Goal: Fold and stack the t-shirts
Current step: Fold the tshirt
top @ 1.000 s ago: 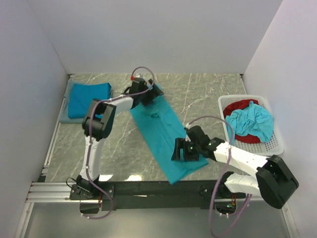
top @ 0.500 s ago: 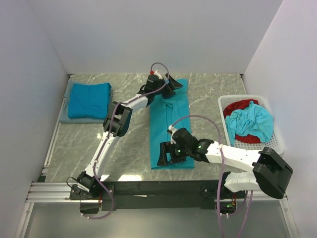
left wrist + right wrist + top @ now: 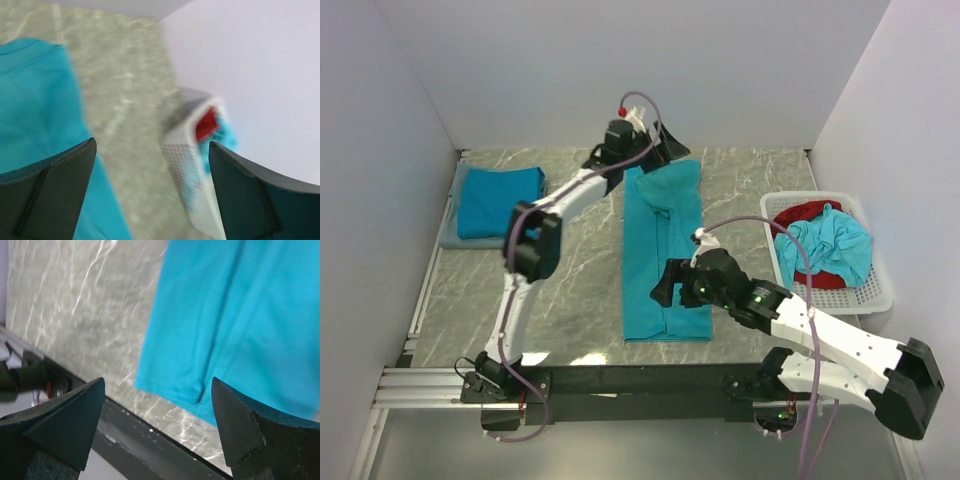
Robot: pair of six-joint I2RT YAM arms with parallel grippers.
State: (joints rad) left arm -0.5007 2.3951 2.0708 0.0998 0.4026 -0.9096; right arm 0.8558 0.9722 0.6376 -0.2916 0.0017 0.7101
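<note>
Three teal t-shirts are in view. One, folded lengthwise into a long strip (image 3: 663, 250), lies flat down the middle of the table, running from the far side towards the near edge. A second, folded t-shirt (image 3: 500, 200) rests on a grey mat (image 3: 448, 235) at the far left. The third, a crumpled t-shirt (image 3: 830, 250), sits in a white lattice basket (image 3: 840, 303) on the right, on top of a red garment (image 3: 805, 212).

The left gripper (image 3: 151, 145) hangs above the strip's far end, fingers spread wide and holding nothing. The right gripper (image 3: 158, 390) hovers over the near end by the hem, its fingers also apart and empty.

The far end of the strip looks rumpled, so folding it as it lies would likely give an uneven bundle. A pinch that catches only the top layer could pull the soft cloth open again. The hem lies near the table's front rail (image 3: 620, 378) and could be dragged over it.

The tabletop (image 3: 570, 290) is grey-green marble-patterned, enclosed by plain white walls (image 3: 620, 70).
</note>
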